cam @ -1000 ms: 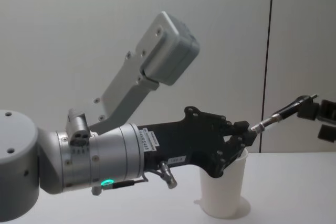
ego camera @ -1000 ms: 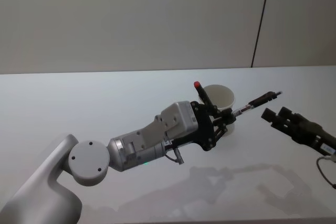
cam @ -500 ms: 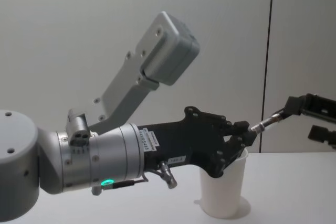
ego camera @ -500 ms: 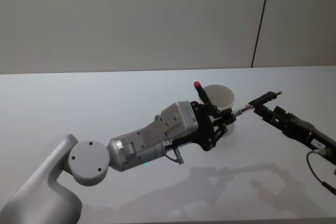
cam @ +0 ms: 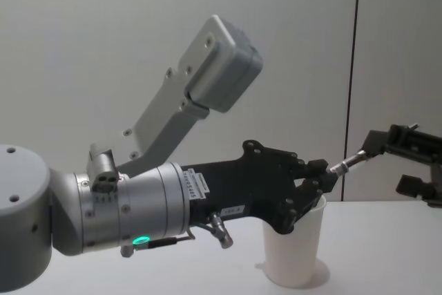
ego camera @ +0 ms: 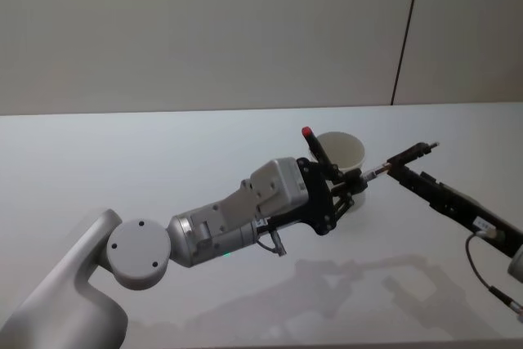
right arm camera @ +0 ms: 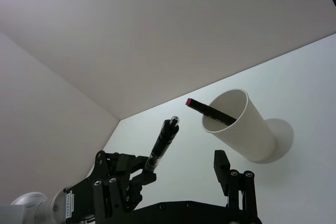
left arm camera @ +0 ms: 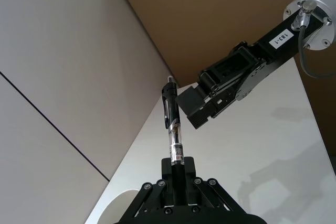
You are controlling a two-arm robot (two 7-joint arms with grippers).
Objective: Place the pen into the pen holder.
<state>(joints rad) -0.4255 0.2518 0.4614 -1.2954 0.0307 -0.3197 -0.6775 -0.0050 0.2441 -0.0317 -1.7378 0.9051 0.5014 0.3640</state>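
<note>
1. My left gripper [ego camera: 350, 190] reaches forward over the white table [ego camera: 122, 161], its black fingers clamped on the lower end of a slim black and clear pen [ego camera: 400, 158] with a metal clip.
2. The pen sticks out from those fingers, slanting up and toward my right side, held in the air above the table; in the left wrist view it [left arm camera: 172, 129] rises straight out from between the fingers.
3. Just behind my left gripper stands the plain white tapered paper cup [ego camera: 345, 155] that serves as pen holder, upright on the table, with a dark red-capped marker [ego camera: 315, 146] leaning out over its rim.
4. My right gripper [ego camera: 409, 174] sits at the pen's far, upper end, jaws parted and flanking the pen's clip end; whether a finger touches it, I cannot tell.
5. In the chest view the right gripper [cam: 387, 160] hangs level with the pen's tip [cam: 356, 158], well above the cup [cam: 295, 246].
</note>
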